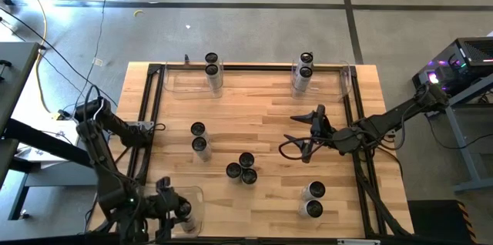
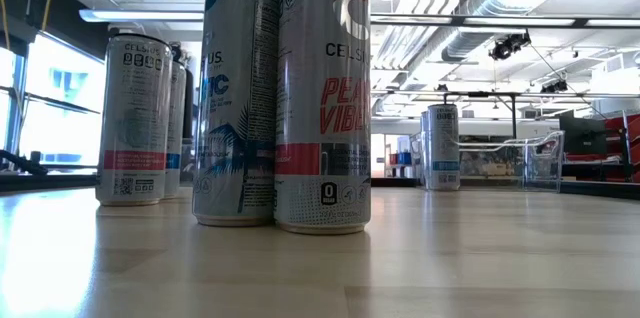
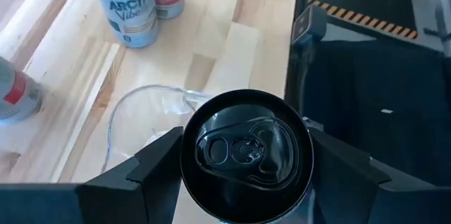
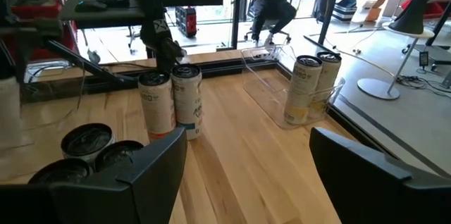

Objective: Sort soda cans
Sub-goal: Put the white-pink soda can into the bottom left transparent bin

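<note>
Silver soda cans with dark tops stand on the wooden table: a pair (image 1: pixel 199 139), three together (image 1: pixel 243 168) and a pair (image 1: pixel 312 199). Two more stand in each clear bin at the far edge (image 1: pixel 212 69) (image 1: pixel 303 72). At the near left corner my left gripper (image 1: pixel 179 213) is shut on one soda can (image 3: pixel 246 150) over a clear bin (image 3: pixel 134 118). My right gripper (image 1: pixel 308 125) hovers open over the table's right half, holding nothing; its fingers (image 4: pixel 158 168) frame bare wood. My left gripper pinches the soda can between its two fingers, one on each side of the can's wall just below the top rim (image 3: pixel 186 164). The fingers come slanting down from above. The can hangs tilted with its top up; its base is hidden by the can itself.
Black frame rails (image 1: pixel 154 114) run along the table's left, far and right sides. Bare wood lies between the can groups mid-table. In the low view two cans (image 2: pixel 320 98) stand close in front, others (image 2: pixel 135 118) behind. A person sits at a desk (image 4: pixel 271 2) beyond the table.
</note>
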You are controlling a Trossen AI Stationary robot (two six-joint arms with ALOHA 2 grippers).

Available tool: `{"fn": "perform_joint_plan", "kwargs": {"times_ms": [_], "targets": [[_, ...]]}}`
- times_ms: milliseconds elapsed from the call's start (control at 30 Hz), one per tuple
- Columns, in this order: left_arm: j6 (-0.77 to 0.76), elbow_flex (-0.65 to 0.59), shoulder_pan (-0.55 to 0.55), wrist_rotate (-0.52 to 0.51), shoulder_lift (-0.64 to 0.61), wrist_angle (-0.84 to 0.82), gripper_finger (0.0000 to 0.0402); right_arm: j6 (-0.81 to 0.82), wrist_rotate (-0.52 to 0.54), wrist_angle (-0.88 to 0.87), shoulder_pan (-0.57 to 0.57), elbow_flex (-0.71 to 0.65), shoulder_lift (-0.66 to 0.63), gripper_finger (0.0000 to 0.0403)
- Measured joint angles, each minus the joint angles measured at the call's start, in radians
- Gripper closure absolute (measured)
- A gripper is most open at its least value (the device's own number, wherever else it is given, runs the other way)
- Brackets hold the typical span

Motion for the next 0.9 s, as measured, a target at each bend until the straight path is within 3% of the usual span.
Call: {"fn": "perform_joint_plan", "kwargs": {"times_ms": [433,600,900], "targets": [[0.135,-0.075,0.008,0.004,0.000,0.128,0.0149,0.008,0.003,0.008,-0.010,0.000,0.000,0.0107],[0.128,-0.075,0.009,0.030,0.000,0.129,0.0118,0.008,0.003,0.027,-0.016,0.000,0.000,0.0107],[0.120,-0.074,0.009,0.027,-0.001,0.183,0.0110,-0.002,0.003,0.048,-0.016,0.000,0.000,0.0107]]}}
